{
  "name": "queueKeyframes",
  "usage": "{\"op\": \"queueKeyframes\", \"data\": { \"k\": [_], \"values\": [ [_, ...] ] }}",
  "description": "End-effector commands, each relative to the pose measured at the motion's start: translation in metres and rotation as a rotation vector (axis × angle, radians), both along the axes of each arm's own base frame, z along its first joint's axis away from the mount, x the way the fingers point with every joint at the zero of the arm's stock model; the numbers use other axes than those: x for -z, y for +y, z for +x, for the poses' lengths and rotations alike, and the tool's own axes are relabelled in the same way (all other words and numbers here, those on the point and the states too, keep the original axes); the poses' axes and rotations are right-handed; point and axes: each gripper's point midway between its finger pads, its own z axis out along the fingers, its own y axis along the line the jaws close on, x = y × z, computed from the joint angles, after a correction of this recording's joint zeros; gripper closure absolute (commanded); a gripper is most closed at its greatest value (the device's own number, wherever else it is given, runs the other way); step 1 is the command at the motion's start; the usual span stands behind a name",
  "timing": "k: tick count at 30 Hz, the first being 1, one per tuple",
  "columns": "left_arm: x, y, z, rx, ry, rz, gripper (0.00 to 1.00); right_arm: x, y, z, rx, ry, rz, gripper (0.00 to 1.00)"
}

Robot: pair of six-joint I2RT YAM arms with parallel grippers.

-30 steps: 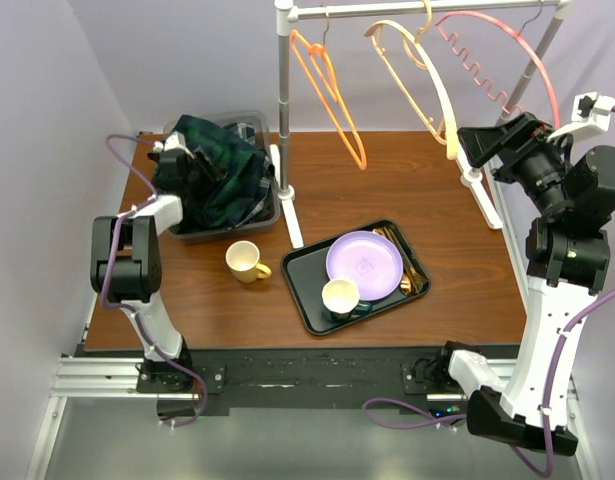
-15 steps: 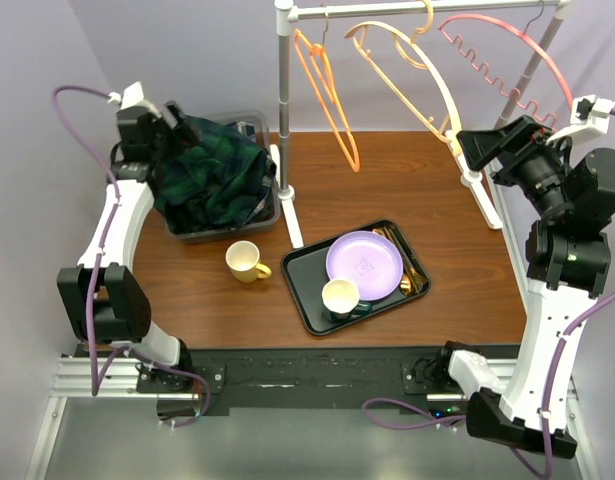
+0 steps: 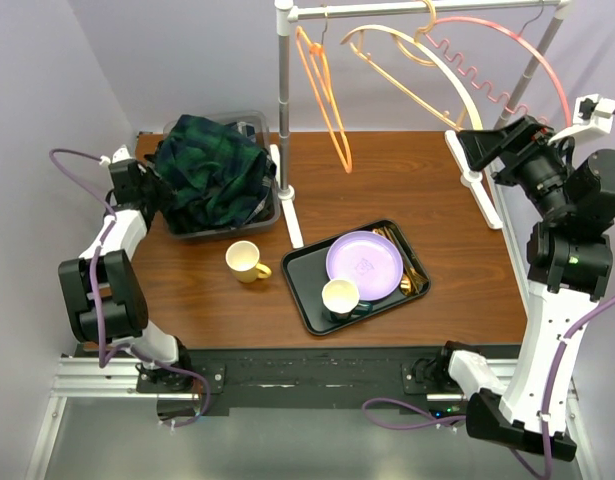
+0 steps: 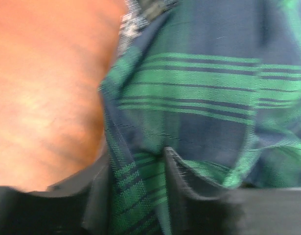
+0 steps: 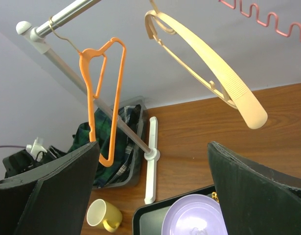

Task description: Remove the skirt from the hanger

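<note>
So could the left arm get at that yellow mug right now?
Probably, yes. Only the bin's front corner lies between the left gripper and the yellow mug, which stands close by the bin. But the gripper looks shut on the skirt, so it would need to let go first.

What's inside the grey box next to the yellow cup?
A crumpled dark green and blue plaid skirt fills the grey plastic bin, heaped above its rim. Anything beneath the cloth is hidden.
</note>
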Motion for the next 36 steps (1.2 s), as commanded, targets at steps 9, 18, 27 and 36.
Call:
{"op": "queueKeyframes", "data": {
  "k": [9,18,27,36],
  "values": [
    [-0.084,-0.08,0.083,0.231,-0.307,0.126,1.0,-0.01,0.005,-0.002,-0.026,-0.03,-0.025,0.06],
    [0.111,-0.076,0.061,0.069,0.235,0.205,1.0,-0.005,0.001,0.001,-0.01,-0.017,-0.038,0.06],
    [-0.038,-0.07,0.076,0.04,0.01,0.262,0.36,-0.004,0.004,-0.004,-0.018,-0.022,-0.03,0.06],
    [-0.128,-0.101,0.066,0.187,-0.096,0.307,0.13,-0.007,0.006,-0.01,-0.024,-0.033,-0.032,0.05]
  ]
}}
